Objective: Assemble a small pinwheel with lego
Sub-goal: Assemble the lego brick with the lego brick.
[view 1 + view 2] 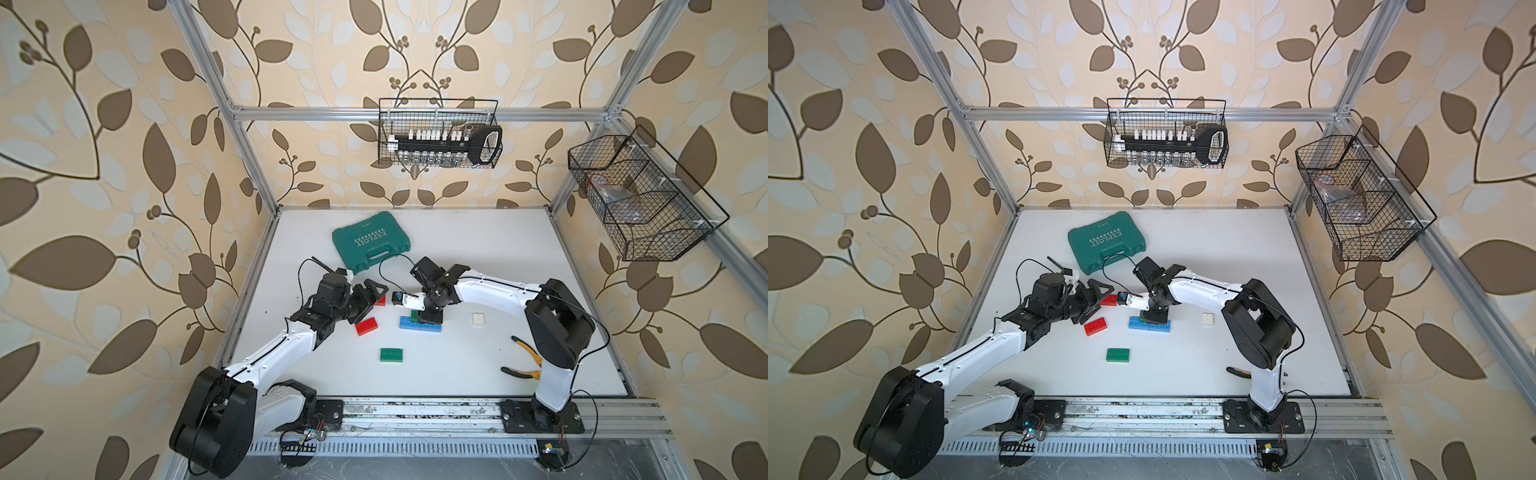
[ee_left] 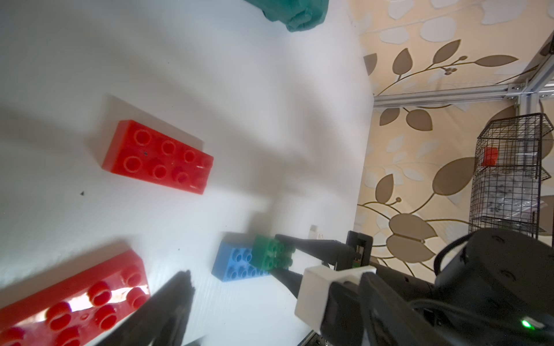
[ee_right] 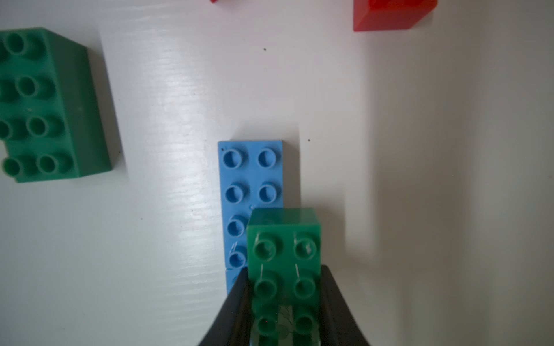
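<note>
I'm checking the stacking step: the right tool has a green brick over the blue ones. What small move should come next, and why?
Probably press the held green brick straight down. The right tool is shut on it, and it overlaps one stud column of the blue bricks, lying parallel to them. Whether it is seated yet I cannot tell.

I count seven bricks in all: two red bricks (image 1: 367, 326), two blue bricks (image 3: 250, 176), two green bricks (image 1: 391, 355) and one white brick (image 1: 478, 319). Besides them I see one teal case (image 1: 370, 241), one pair of pliers (image 1: 525, 361) and two wire baskets (image 1: 436, 133).
</note>
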You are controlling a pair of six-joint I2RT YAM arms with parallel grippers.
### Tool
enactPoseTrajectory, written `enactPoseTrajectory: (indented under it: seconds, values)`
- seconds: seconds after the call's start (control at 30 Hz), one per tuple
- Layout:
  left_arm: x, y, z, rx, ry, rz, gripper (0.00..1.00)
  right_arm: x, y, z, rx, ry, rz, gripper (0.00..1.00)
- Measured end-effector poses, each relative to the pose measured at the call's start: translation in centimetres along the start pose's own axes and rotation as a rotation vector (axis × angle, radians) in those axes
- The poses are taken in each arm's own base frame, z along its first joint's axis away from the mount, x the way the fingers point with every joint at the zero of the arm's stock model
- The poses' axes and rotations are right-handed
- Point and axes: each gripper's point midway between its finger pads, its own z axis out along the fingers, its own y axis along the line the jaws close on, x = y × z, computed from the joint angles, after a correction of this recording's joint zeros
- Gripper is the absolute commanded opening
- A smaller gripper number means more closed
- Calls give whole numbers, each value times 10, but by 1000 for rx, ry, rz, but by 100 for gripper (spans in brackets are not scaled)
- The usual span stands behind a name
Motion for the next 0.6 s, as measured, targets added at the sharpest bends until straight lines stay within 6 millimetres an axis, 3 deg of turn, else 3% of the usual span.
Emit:
enactPoseTrajectory:
  seconds: [0.17, 0.4, 0.6]
  values:
    - [6, 3, 1, -8, 35, -10, 93, -2, 3, 1, -1, 2, -22, 16]
    - [14, 9, -3, -30, 62, -7, 94, -3, 2, -2, 0, -2, -23, 31]
    - [14, 9, -3, -34, 64, 0, 95, 8, 6, -3, -12, 45, -33, 53]
